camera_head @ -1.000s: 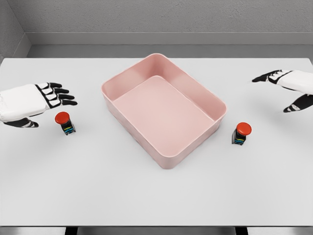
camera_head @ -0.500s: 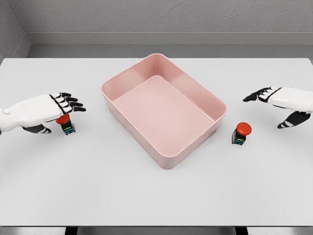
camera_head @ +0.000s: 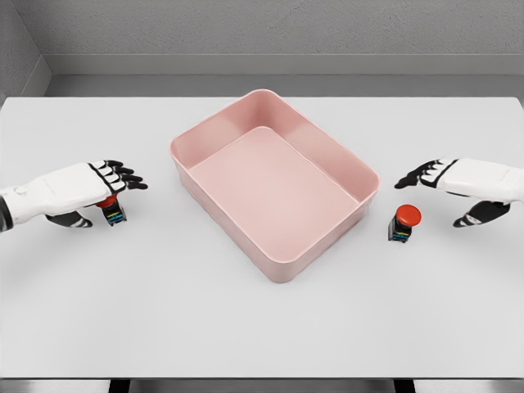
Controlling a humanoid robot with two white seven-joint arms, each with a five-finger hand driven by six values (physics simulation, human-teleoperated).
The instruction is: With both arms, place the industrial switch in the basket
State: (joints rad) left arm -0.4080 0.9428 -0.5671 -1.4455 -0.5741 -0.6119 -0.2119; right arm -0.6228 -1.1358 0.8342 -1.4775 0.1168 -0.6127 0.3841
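Note:
Two industrial switches with red mushroom caps and dark bodies stand on the white table. The left switch (camera_head: 114,213) is half hidden under my left hand (camera_head: 105,190), whose fingers are spread over its cap and thumb sits beside it, not closed on it. The right switch (camera_head: 404,223) stands just right of the pink basket (camera_head: 360,169). My right hand (camera_head: 446,190) hovers open a little above and to the right of that switch, apart from it. The basket lies empty in the middle.
The white table (camera_head: 262,327) reaches a grey wall at the back; its front edge runs along the bottom of the view.
My left hand moved right and down over the left switch, covering its cap. My right hand came down and leftward toward the right switch. Neither switch has moved.

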